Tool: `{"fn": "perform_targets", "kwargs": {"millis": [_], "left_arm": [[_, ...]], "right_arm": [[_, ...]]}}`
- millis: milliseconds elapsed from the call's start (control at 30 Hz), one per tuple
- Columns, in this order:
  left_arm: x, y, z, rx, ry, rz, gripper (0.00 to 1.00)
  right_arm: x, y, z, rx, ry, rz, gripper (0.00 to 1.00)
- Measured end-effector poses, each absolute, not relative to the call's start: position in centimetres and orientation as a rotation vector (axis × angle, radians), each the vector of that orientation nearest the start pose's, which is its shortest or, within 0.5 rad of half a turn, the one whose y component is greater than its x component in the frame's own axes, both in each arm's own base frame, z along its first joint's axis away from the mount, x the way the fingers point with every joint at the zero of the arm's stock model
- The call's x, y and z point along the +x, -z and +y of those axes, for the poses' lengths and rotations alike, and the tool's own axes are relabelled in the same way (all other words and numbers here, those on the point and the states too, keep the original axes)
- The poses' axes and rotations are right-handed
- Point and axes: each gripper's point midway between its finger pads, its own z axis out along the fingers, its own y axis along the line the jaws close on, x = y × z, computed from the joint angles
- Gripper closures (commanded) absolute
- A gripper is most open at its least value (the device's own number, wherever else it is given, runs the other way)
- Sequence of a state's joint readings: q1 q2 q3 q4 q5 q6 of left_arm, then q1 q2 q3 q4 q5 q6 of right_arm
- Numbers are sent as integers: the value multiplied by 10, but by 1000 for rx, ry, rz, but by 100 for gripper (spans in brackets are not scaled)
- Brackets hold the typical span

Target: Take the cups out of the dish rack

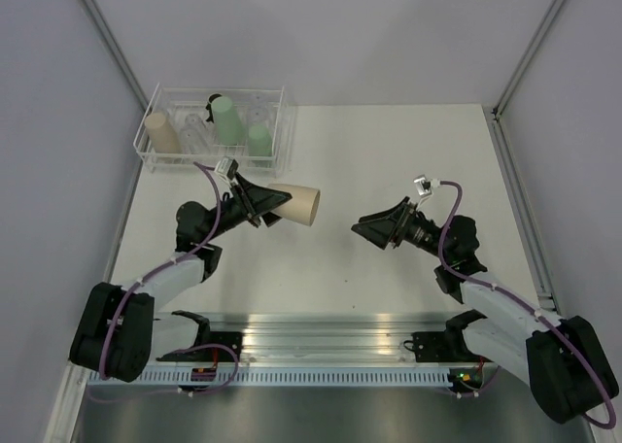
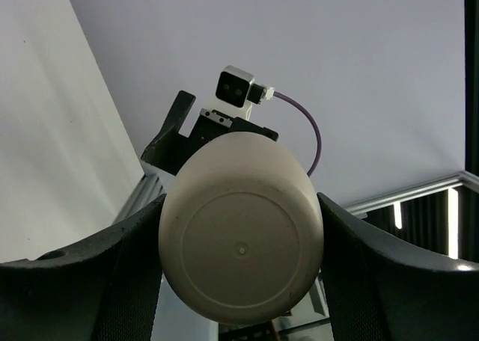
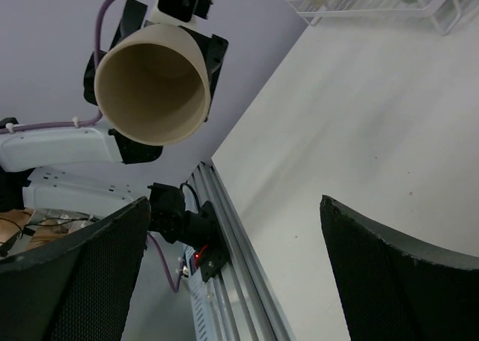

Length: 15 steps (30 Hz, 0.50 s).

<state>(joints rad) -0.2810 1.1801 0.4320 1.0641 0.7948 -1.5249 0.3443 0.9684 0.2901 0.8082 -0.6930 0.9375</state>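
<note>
My left gripper [image 1: 271, 207] is shut on a tan cup [image 1: 299, 206] and holds it sideways above the table, mouth pointing right. The left wrist view shows the cup's round base [image 2: 241, 257] between my fingers. The right wrist view shows its open mouth [image 3: 152, 84]. My right gripper [image 1: 362, 228] is open and empty, pointing left at the cup with a gap between them. The white wire dish rack [image 1: 282, 127] stands at the back left. It holds a tan cup [image 1: 159, 132], two mint green cups [image 1: 227, 119], and clear cups [image 1: 195, 129].
An aluminium rail [image 1: 321, 331] with both arm bases runs along the near edge. Grey walls close in the table on the left, back and right. The rack's corner shows at the top of the right wrist view [image 3: 441, 19].
</note>
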Motion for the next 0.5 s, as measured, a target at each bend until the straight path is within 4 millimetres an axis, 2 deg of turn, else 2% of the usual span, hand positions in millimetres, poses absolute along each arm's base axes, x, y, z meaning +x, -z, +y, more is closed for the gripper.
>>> {"fn": "perform_targets", "kwargs": {"millis": [133, 300, 500], "left_arm": [[235, -276, -230, -208, 2009, 1668, 98], [221, -274, -234, -186, 2050, 1647, 98], [208, -259, -246, -204, 2093, 1700, 98]], "right_arm": [[218, -225, 246, -201, -1536, 1655, 2], [223, -233, 268, -243, -1546, 1644, 2], [230, -226, 289, -263, -1547, 1671, 10]]}}
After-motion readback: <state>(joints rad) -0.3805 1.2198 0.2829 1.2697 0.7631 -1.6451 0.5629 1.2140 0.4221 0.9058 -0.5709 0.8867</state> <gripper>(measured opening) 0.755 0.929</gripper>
